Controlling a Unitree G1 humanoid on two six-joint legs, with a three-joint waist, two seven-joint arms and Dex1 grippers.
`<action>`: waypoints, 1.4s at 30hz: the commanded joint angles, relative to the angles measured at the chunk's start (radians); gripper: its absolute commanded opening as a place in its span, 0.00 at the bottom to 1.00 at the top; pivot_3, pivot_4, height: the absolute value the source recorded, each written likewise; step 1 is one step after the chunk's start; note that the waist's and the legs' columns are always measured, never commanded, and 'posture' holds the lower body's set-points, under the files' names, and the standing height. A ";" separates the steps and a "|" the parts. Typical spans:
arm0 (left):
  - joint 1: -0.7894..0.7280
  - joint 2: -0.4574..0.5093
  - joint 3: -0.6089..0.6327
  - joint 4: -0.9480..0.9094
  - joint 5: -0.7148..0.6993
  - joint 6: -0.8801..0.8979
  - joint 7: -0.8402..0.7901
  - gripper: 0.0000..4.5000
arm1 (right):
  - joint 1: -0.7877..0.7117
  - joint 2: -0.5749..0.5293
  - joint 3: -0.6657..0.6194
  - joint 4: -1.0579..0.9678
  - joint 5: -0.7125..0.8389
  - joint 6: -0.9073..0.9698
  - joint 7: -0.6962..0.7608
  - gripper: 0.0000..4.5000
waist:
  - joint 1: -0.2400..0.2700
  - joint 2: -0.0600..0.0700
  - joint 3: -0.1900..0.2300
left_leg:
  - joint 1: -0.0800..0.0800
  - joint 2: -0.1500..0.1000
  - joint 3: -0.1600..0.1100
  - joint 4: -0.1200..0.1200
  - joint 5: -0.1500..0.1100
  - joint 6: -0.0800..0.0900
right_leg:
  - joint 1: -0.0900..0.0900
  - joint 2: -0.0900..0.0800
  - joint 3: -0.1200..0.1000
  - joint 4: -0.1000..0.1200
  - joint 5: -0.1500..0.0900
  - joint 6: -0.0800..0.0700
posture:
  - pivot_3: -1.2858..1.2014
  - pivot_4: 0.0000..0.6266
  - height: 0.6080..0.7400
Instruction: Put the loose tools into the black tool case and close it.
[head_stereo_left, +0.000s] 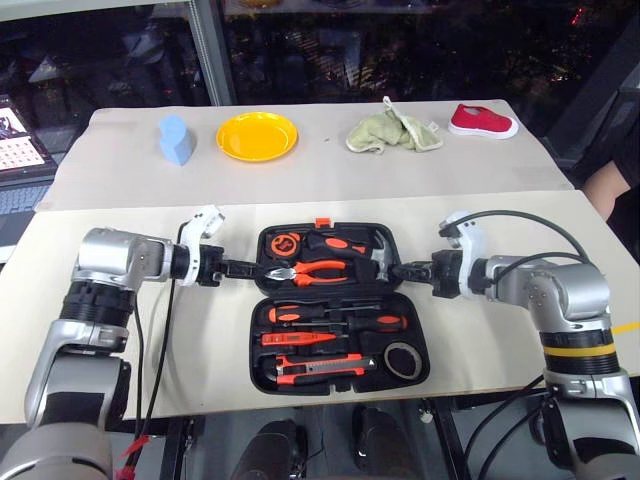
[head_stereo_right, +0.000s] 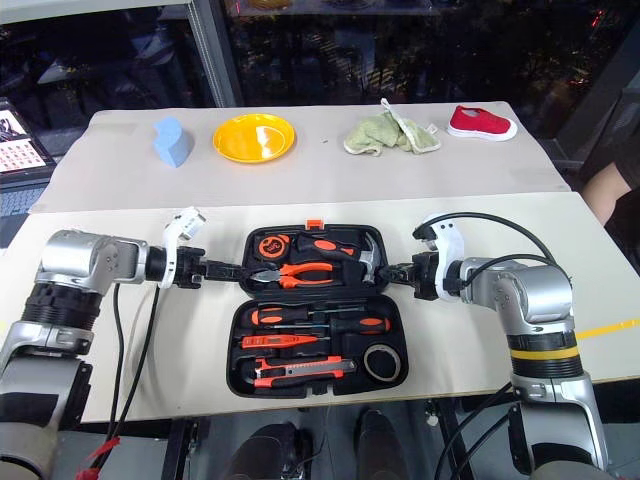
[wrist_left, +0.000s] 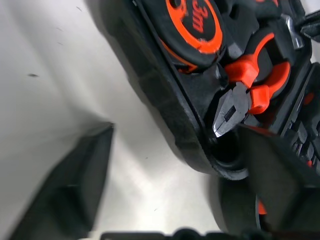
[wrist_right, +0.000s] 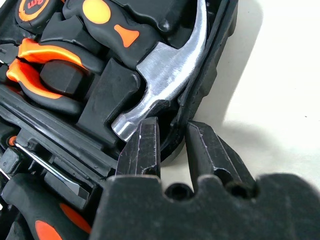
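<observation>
- The black tool case (head_stereo_left: 340, 305) lies open on the near part of the table (head_stereo_left: 150, 200), long axis running left to right, with the far half between the two grippers and the near half toward us.
- The left gripper (head_stereo_left: 247, 268) sits at the left end of the far half. In the left wrist view its fingers are spread, one on bare table and the other over the case rim by the pliers (wrist_left: 240, 97); they pinch nothing yet.
- The right gripper (head_stereo_left: 397, 270) sits at the right end of the same half. In the right wrist view its fingers (wrist_right: 145, 147) are pinching the case wall beside the hammer (wrist_right: 165, 75) head.
- Both arms are about equally near. We judge the coming move to be sliding the open case farther back on the table.
- The screwdrivers (head_stereo_left: 335, 320), tester screwdriver (head_stereo_left: 300, 339), utility knife (head_stereo_left: 325, 368) and tape roll (head_stereo_left: 403, 359) lie seated in the near half's recesses.
- The orange latch (head_stereo_left: 323, 222) shows on the far edge.
</observation>
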 joint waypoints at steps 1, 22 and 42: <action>-0.013 -0.005 -0.002 0.005 0.012 0.004 0.013 0.51 | -0.032 0.011 -0.010 -0.018 0.013 -0.024 0.017 0.00 | -0.003 0.000 0.000 | 0.000 0.000 0.000 0.000 0.000 0.000 | 0.000 0.000 0.000 0.000 0.000 0.000 | 0.52 0.24 1.00; 0.038 -0.132 0.162 -0.206 -0.059 -0.085 0.094 0.00 | -0.061 0.083 -0.112 -0.152 0.033 -0.141 -0.021 0.00 | 0.002 0.000 0.000 | 0.004 0.000 0.000 0.000 0.000 -0.001 | 0.003 -0.005 -0.001 -0.001 0.000 -0.001 | 0.52 0.24 1.00; 0.278 -0.325 0.147 -0.467 0.185 -0.739 0.369 0.00 | 0.281 0.038 0.024 -0.236 -0.411 -0.892 -0.070 0.00 | 0.022 0.000 0.000 | -0.005 -0.002 0.000 0.000 0.001 -0.002 | -0.004 -0.001 -0.002 -0.003 0.000 0.000 | 0.52 0.24 1.00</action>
